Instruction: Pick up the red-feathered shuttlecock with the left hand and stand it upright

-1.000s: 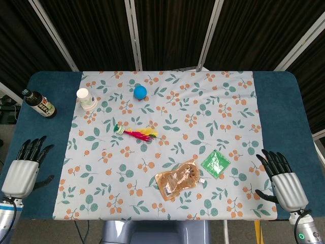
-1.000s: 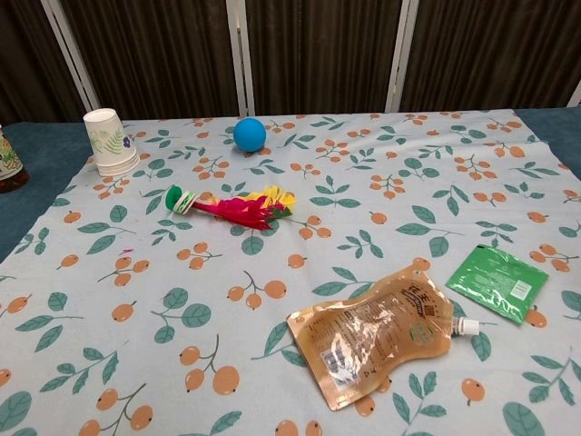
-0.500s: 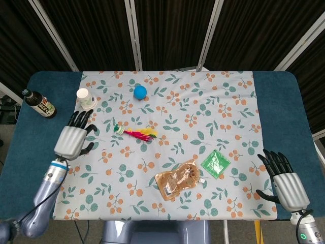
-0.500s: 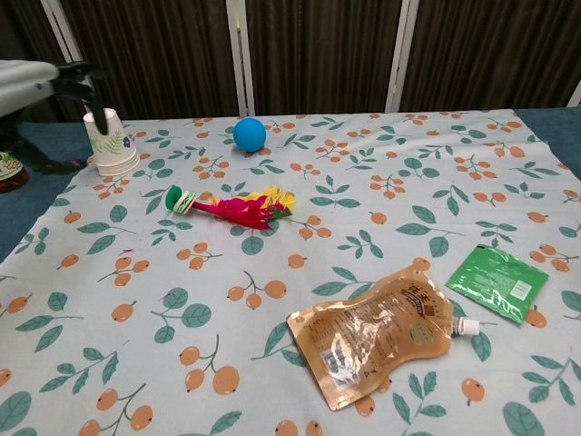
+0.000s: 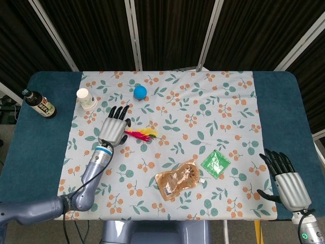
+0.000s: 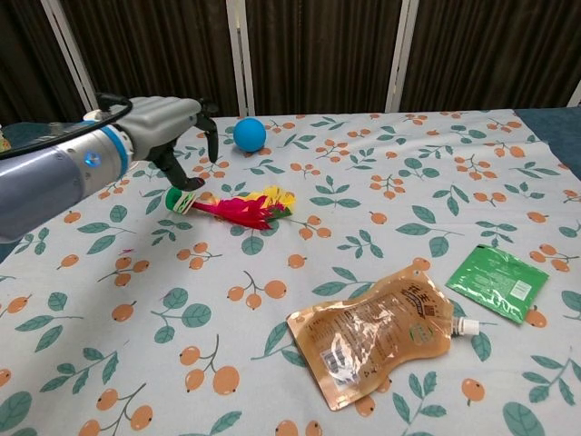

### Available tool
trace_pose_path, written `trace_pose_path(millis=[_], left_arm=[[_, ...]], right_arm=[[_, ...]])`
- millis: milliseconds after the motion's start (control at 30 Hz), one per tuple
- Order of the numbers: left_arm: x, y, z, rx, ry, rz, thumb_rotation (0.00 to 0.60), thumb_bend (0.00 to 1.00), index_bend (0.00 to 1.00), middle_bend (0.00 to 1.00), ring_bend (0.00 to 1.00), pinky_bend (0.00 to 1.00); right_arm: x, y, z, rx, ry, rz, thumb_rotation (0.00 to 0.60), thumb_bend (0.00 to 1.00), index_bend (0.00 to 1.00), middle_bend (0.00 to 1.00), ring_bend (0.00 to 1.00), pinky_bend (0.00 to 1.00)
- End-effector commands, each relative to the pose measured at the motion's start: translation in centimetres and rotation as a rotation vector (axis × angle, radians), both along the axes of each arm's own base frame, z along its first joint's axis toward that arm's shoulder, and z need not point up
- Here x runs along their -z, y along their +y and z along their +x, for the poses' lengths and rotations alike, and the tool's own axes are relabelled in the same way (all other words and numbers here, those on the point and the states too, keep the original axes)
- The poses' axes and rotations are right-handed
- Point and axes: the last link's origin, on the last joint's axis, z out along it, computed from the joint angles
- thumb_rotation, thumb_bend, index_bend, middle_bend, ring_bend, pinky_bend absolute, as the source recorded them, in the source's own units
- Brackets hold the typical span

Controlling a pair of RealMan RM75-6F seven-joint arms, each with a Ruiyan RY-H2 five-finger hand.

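The red-feathered shuttlecock lies on its side on the floral cloth, green base toward the left, red and yellow feathers toward the right. My left hand hovers over its base end, fingers spread, holding nothing. In the head view the hand covers the green base; in the chest view the base shows just below the thumb. My right hand rests open at the table's near right corner, far from the shuttlecock, and is absent from the chest view.
A paper cup stands behind the left hand, a blue ball further back. A dark bottle stands at the far left. A brown pouch and a green packet lie front right.
My left arm has swung in from the table's left front edge across the cloth to above the shuttlecock's base. The shuttlecock and the right hand have not moved.
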Motion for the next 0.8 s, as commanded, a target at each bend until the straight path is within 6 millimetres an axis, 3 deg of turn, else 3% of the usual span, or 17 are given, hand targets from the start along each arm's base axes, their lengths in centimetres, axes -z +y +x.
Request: trace_pose_path(millis=[33,400,800], left_arm=[[1.3,0.4,1.3,0.007,0.022,-0.006,0.6,0.35,0.45,0.0,0.0,0.0],[4.9,1.0,3.7,-0.002,0.072,-0.022,0.6,0.37,0.51,0.0,0.0,0.0],[6.8,1.3,4.6,-0.009,0.101,-0.035,0.6,0.39,0.51,0.0,0.0,0.0]], right_arm=[[0.0,0.0,0.0,0.001,-0.002,0.002,0.6,0.02,0.09,0.0,0.0,0.0],[-0.1,0.0,0.0,0.006,-0.02,0.004,0.6,0.02,0.09,0.0,0.0,0.0],[-0.3,-0.1,0.0,0.011,-0.033,0.004,0.6,0.02,0.09,0.0,0.0,0.0]])
